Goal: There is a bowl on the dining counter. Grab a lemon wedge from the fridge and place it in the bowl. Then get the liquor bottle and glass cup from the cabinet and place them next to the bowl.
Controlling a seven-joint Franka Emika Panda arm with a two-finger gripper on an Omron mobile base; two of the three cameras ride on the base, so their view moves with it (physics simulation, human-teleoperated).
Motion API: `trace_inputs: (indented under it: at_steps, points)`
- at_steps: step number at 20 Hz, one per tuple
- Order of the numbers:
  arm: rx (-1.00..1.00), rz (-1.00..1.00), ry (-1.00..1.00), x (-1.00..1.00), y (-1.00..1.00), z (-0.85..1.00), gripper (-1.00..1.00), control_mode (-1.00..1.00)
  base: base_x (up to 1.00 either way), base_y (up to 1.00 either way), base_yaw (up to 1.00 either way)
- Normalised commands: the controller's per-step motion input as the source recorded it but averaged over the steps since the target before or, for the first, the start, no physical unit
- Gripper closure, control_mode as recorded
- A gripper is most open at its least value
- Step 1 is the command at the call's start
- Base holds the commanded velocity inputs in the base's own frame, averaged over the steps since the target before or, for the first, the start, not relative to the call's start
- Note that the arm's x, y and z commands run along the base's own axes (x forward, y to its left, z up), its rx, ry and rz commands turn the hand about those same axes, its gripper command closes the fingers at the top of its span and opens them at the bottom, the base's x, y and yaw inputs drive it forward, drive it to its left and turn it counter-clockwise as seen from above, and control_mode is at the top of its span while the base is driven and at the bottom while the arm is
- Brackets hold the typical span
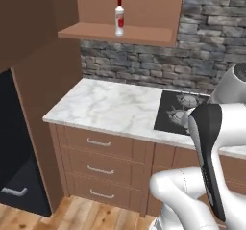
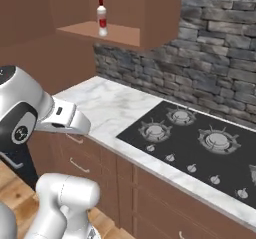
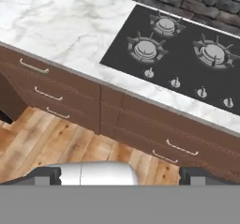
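The liquor bottle (image 1: 119,17) (image 2: 102,17), clear-white with a red cap and red label, stands upright on the open shelf of the brown wall cabinet (image 1: 120,34) (image 2: 100,32). My arm is folded low and near the base, far below the bottle. In the hand view my gripper (image 3: 121,175) is open, its fingertips (image 3: 47,174) wide apart with nothing between them, looking down at the stove counter's front. The black fridge (image 1: 9,142) shows at the far left with a grey drawer handle. The bowl, dining counter, lemon wedge and glass cup are out of view.
Below the shelf runs a marble counter (image 1: 105,106) (image 3: 61,26) with a black gas stove (image 1: 180,111) (image 2: 200,143) (image 3: 187,54). Brown drawers (image 1: 98,157) (image 3: 47,94) sit under it. A grey stone wall (image 2: 210,58) backs it, and a wood floor (image 3: 61,148) lies in front.
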Motion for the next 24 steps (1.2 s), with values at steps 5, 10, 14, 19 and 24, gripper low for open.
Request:
trace_inputs:
  at_steps: [5, 10, 14, 19, 24]
  points:
    - [0.0, 0.0, 0.0, 0.0, 0.0, 0.0, -1.0, 1.0, 0.43, 0.28, -0.47]
    - [0.0, 0.0, 0.0, 0.0, 0.0, 0.0, -1.0, 1.0, 0.52, 0.62, -0.43]
    - [0.0, 0.0, 0.0, 0.0, 0.0, 0.0, -1.0, 1.0, 0.55, 0.77, -0.35]
    - [0.0, 0.0, 0.0, 0.0, 0.0, 0.0, -1.0, 1.0, 0.42, 0.61, -0.3]
    - [0.0, 0.0, 0.0, 0.0, 0.0, 0.0, -1.0, 1.0, 0.42, 0.61, -0.24]
